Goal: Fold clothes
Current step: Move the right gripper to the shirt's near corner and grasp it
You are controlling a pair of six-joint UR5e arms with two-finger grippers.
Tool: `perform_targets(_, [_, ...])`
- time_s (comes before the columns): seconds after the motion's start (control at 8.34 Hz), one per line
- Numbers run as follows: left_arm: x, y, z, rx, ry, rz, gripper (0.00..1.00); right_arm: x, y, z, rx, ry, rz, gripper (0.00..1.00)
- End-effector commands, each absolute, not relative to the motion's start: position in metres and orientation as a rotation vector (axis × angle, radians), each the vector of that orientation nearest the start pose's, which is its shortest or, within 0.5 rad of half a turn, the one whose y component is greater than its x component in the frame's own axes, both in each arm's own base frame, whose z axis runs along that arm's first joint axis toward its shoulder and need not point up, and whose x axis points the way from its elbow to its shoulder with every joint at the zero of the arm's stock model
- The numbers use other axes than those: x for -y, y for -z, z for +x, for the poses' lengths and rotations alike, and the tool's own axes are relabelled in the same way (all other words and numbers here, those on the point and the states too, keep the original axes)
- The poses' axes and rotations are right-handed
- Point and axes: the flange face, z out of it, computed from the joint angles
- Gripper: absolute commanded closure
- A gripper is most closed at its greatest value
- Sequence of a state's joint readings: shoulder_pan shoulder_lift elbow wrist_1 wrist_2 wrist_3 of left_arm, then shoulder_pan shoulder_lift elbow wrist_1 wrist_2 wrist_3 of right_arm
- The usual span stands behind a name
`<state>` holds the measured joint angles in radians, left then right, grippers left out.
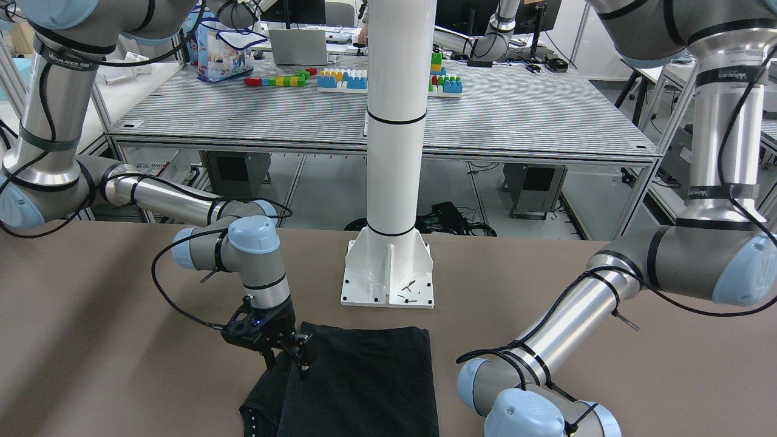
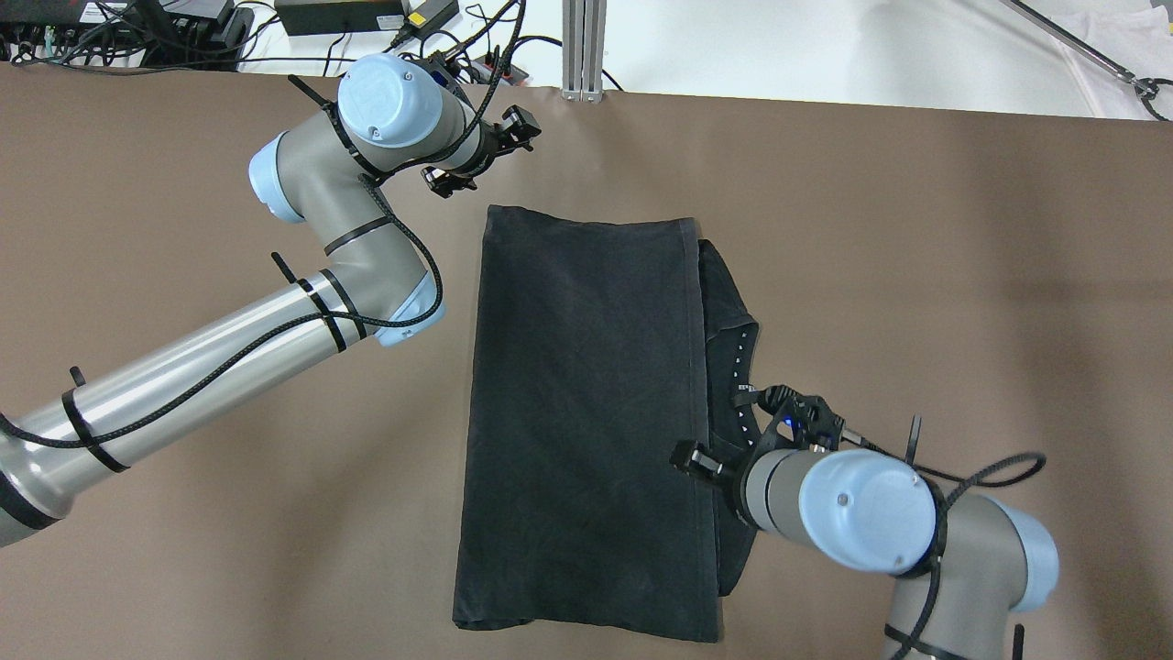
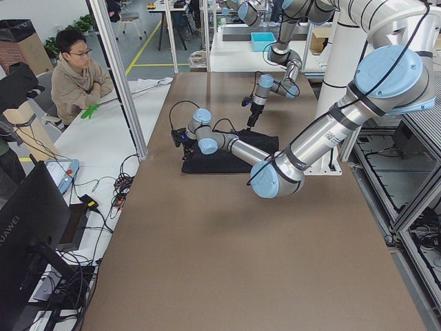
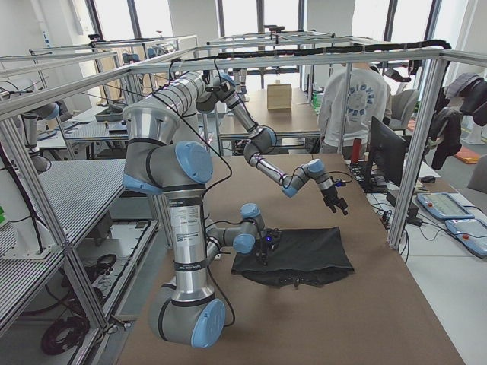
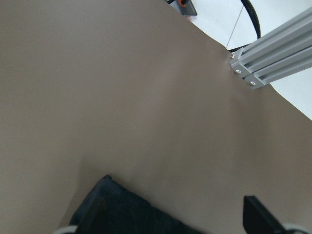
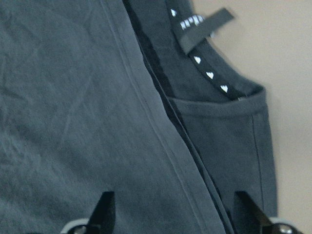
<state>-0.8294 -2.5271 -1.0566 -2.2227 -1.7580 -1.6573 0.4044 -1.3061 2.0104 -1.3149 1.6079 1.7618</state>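
Black fabric garment (image 2: 586, 412), folded into a long rectangle, flat at the middle of the brown table (image 2: 916, 275), with collar and sleeve sticking out from under its edge on the robot's right. Right gripper (image 2: 724, 426) low over that edge, fingers spread wide, nothing clamped between them; contact with the cloth impossible to tell. Left gripper (image 2: 484, 154) just beside the garment's far corner on the robot's left, over bare table, fingers likewise apart and empty. Clearest in the right wrist view: a dark neck tag (image 6: 202, 22) and a collar band with small white marks. Outside the overhead view but plain in the front-facing one: a white pedestal column (image 1: 394, 152) bolted to the table behind the garment, and coloured toy blocks (image 1: 343, 79) on a bench beyond. In the side views, a seated person in a tan hoodie (image 3: 76, 79) and a standing person in a pale shirt (image 4: 354, 99), both off the table.
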Motion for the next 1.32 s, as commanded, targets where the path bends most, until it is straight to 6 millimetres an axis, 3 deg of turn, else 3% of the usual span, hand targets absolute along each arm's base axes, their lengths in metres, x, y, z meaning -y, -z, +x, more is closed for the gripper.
perform_targets(0.0, [0.689,-0.189,0.478,-1.122,0.731,0.237,0.00,0.251,-0.308,-0.480,0.911,-0.638,-0.012,0.38])
perform_targets(0.12, [0.689,-0.189,0.478,-1.120,0.732,0.238,0.00,0.226,-0.313,-0.498,0.904,-0.625,0.021,0.44])
perform_targets(0.36, [0.684,-0.183,0.481,-1.114,0.734,0.237,0.00,0.211,-0.321,-0.509,0.890,-0.601,0.023,0.51])
perform_targets(0.72, [0.673,-0.178,0.491,-1.096,0.733,0.236,0.00,0.211,-0.342,-0.510,0.847,-0.591,0.037,0.52])
perform_targets(0.96, [0.673,-0.178,0.492,-1.096,0.731,0.235,0.00,0.210,-0.344,-0.513,0.842,-0.588,0.037,0.62])
perform_targets(1.08, [0.673,-0.179,0.492,-1.094,0.730,0.236,0.00,0.210,-0.345,-0.515,0.840,-0.586,0.036,0.73])
perform_targets(1.2, [0.673,-0.179,0.492,-1.094,0.730,0.236,0.00,0.209,-0.347,-0.517,0.837,-0.585,0.036,0.90])
